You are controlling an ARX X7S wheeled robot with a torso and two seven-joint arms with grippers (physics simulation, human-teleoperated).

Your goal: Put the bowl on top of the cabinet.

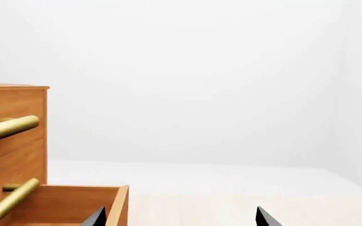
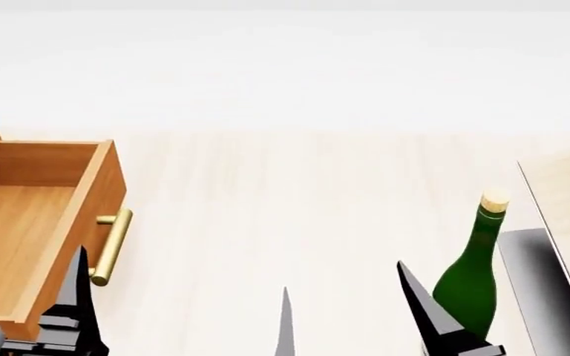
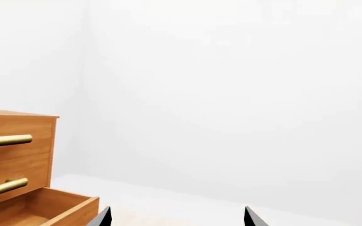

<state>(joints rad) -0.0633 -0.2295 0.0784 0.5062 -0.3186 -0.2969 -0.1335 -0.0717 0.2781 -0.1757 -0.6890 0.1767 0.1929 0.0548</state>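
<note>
We see both our left hand point(image 2: 27, 285) and right hand point(image 2: 344, 308) spread, empty, above the tabletop point(image 2: 265, 215); the cabinet point(image 1: 11, 141) has its bottom drawer point(image 2: 38, 215) open, a bottle point(image 2: 473, 274) beside the right hand.

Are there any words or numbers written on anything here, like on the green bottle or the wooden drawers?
No readable text anywhere in these pictures.
Dark green glass bottle with a pale cork: no writing showing.
Orange-brown wooden drawer cabinet with brass bar handles: no writing or numbers, bottom drawer open and bare inside.
Pale light-wood slanted rack with grey base: no signs or marks showing.
The bowl is not in view, so nothing can be read on it.
</note>
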